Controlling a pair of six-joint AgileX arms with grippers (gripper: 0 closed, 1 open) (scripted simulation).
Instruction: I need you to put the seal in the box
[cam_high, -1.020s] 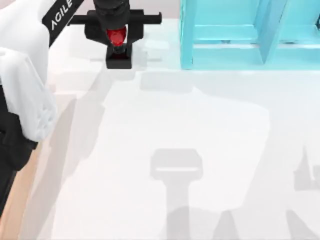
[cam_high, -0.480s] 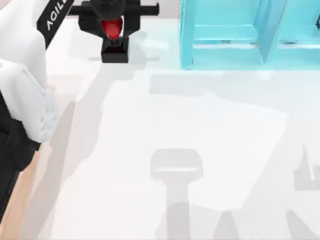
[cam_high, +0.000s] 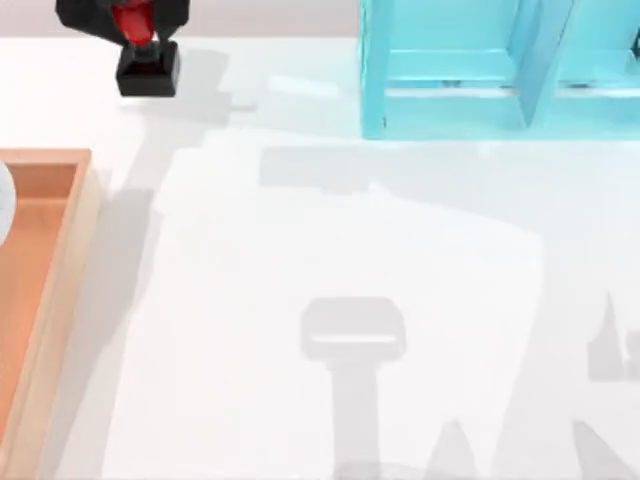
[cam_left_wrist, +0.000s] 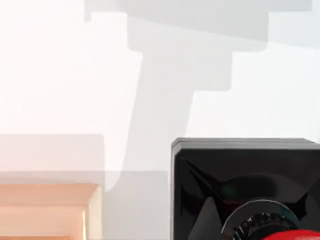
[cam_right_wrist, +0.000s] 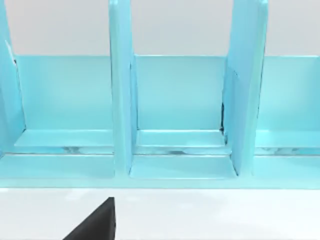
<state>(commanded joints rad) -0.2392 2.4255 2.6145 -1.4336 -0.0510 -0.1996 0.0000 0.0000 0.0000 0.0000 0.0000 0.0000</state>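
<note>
While clamped in the left end effector (cam_high: 133, 20), seal (cam_high: 146, 65) aloft, box (cam_high: 62, 262) nearby

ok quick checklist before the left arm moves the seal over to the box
1. Seal held by left gripper: ok, fingers closed on the red knob.
2. Seal upright, base down: ok.
3. Seal above the box: not ok, it is beyond the box's far corner over the table.
4. Path to the box free: ok, cyan shelf is off to the right.
5. Box floor free: cannot tell, mostly out of frame.
6. Lift height over rim: cannot tell.
</note>
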